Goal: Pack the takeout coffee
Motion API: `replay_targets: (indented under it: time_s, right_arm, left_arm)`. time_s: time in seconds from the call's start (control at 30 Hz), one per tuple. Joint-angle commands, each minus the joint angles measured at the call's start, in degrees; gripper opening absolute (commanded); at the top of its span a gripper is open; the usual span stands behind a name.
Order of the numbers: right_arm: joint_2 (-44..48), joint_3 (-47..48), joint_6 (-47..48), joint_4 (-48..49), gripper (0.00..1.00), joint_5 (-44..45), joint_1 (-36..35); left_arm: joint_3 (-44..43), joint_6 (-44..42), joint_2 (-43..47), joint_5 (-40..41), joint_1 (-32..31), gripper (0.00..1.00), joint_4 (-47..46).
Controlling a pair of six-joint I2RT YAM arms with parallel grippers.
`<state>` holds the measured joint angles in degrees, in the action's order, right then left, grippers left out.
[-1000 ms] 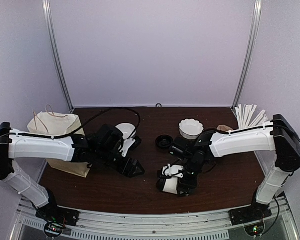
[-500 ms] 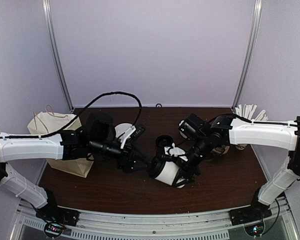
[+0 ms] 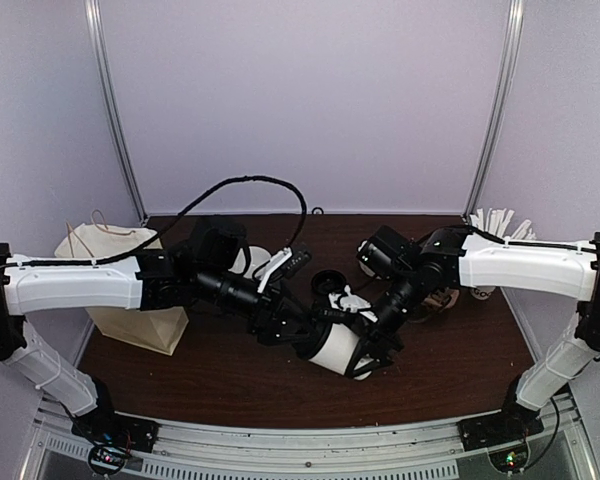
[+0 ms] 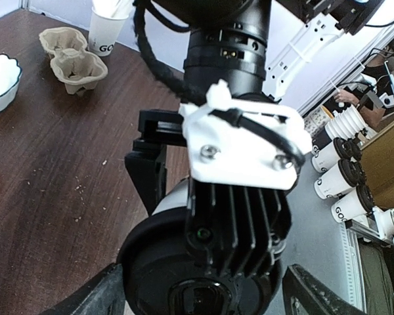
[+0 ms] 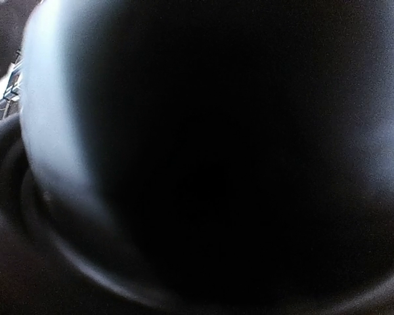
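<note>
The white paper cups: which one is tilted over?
The cup held by the right end effector, front centre, lies tilted; the stick-filled cup stands upright at the far right.

"GO" on the stick-filled cup (image 4: 105, 36)

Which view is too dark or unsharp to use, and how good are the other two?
Right wrist view: nearly black and out of focus, a round dark surface at the lens. Left wrist view: sharp, though the right arm's black housing fills its middle. Top external view: evenly lit, cup clear.
</note>
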<state>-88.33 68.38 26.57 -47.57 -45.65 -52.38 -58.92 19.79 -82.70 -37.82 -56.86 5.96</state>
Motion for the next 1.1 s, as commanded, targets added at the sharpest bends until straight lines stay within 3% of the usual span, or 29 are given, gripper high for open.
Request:
replay_targets:
  time_s: [0.0,0.27,0.57,0.63,0.67,0.73,0.93,1.07]
  right_arm:
    - [1.00,2.20,0.82,-1.07,0.72,-1.72,-0.01]
    - [1.59,1.68,1.08,-1.13,0.72,-2.02,0.00]
    - [1.06,1.85,-0.02,0.24,0.73,-0.47,0.00]
    - [1.12,1.53,-0.30,0.45,0.79,0.09,0.07]
    - [1.33,1.29,-0.45,0.42,0.88,0.62,0.15]
    - [1.81,1.31,0.33,-1.14,0.99,0.31,1.12]
    - [6.80,3.21,6.92,-12.57,0.99,-1.14,9.10]
    - [10.77,2.08,8.08,-14.42,0.99,-0.33,15.72]
  left_arm:
    - [-1.87,-1.76,-1.21,-0.28,-0.76,0.86,1.32]
    - [-2.00,-2.47,-1.55,-0.78,-0.72,0.86,2.89]
    - [-4.61,-1.77,-4.34,-4.56,-0.71,0.73,4.90]
    - [-5.27,-2.38,-4.24,-4.09,-0.71,0.71,5.95]
    - [-5.70,-2.88,-4.05,-3.75,-0.64,0.70,6.91]
    - [-7.00,-4.49,-3.46,-2.24,-0.70,0.69,10.50]
    - [-15.17,-14.33,-2.61,8.70,-0.70,0.69,30.65]
    - [-21.72,-19.18,-5.96,18.63,-0.87,0.69,43.51]
